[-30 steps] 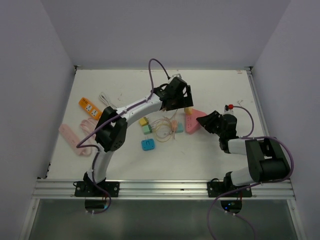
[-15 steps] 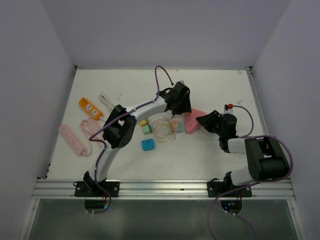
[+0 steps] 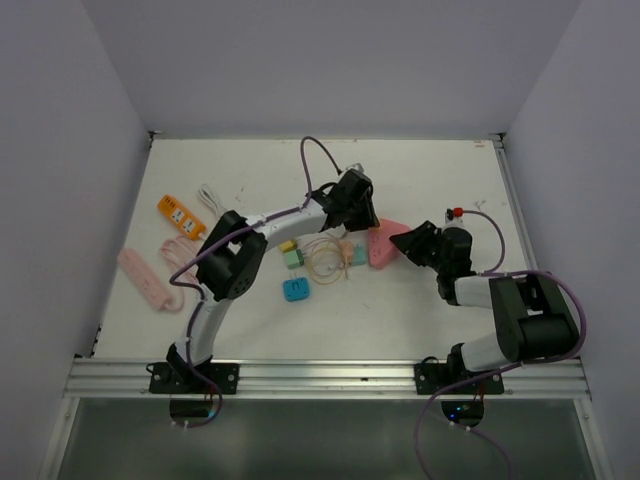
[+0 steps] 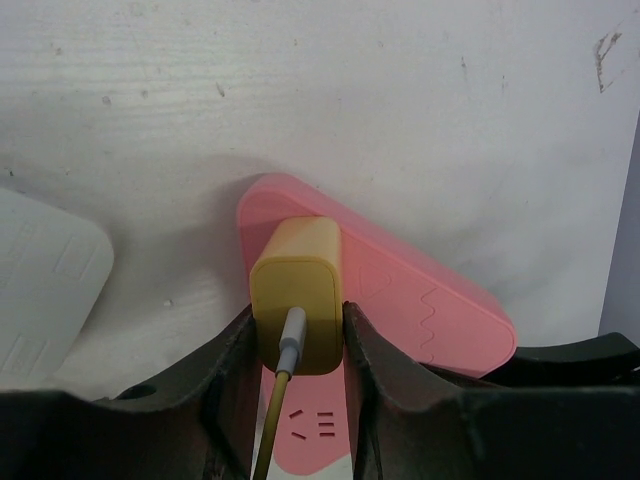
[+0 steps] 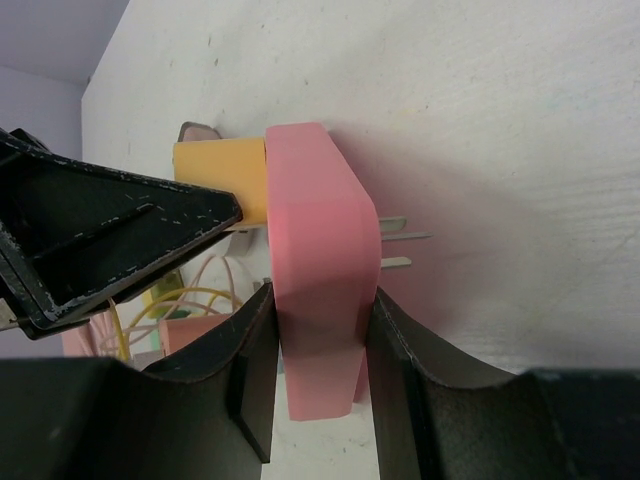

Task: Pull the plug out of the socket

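The white table (image 3: 400, 320) bears an orange strip (image 3: 180, 215), pink strip (image 3: 143, 277), blue adapter (image 3: 296, 290), pink socket (image 3: 382, 247).

- The desk (image 3: 440, 190) has a white, matte top and fills the middle of the top view.
- Small dark scuffs (image 4: 607, 45) and fine specks mark the desk surface in the left wrist view.
- A plain, pale lavender-grey back wall (image 3: 330, 60) rises from the far edge of the desk.
- A left wall (image 3: 60, 180) and a right wall (image 3: 590, 150) of the same colour stand against the desk's sides, enclosing it on three sides.
- A metal strip (image 3: 512, 200) runs along the desk's right edge.
- A grooved aluminium rail (image 3: 330, 372) spans the near edge.
- Below the rail lies a dark, glossy panel (image 3: 330, 440).
- Lighting is even, and shadows on the desk are soft.
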Controlling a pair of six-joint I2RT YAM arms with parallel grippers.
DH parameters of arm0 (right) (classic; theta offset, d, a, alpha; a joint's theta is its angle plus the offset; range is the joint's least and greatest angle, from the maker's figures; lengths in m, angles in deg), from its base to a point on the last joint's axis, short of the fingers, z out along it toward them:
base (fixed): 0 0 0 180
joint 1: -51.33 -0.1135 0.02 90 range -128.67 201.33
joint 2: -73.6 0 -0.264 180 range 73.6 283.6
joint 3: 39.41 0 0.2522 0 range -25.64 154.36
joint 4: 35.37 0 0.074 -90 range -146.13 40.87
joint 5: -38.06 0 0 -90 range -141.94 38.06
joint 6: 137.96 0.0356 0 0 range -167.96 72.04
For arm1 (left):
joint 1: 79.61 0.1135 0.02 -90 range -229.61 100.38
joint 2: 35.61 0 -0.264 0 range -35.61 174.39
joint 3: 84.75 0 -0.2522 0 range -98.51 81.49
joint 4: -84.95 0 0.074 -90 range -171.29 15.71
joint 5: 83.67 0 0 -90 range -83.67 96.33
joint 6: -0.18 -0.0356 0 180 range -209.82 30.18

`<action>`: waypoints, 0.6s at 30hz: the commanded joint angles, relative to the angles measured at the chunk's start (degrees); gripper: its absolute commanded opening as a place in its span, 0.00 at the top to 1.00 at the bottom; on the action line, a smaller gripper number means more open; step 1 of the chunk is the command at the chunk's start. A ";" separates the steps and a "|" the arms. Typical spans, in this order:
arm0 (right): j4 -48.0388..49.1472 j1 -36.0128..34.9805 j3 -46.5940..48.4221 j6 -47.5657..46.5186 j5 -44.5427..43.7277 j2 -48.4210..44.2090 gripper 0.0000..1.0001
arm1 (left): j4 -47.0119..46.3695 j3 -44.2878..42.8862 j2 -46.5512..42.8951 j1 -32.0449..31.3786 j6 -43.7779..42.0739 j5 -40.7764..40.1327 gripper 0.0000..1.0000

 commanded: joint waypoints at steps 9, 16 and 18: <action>-14.27 -1.74 -1.21 -5.97 -8.57 0.61 1.00 | 3.42 4.78 -12.45 3.09 1.94 -3.79 1.00; -15.59 -2.62 -0.76 -6.06 -10.24 0.00 1.00 | 3.42 6.18 -16.49 3.18 2.73 -5.45 1.00; -15.77 -2.70 -0.76 -6.06 -10.42 -0.01 1.00 | 3.51 6.80 -18.07 3.36 2.82 -5.81 1.00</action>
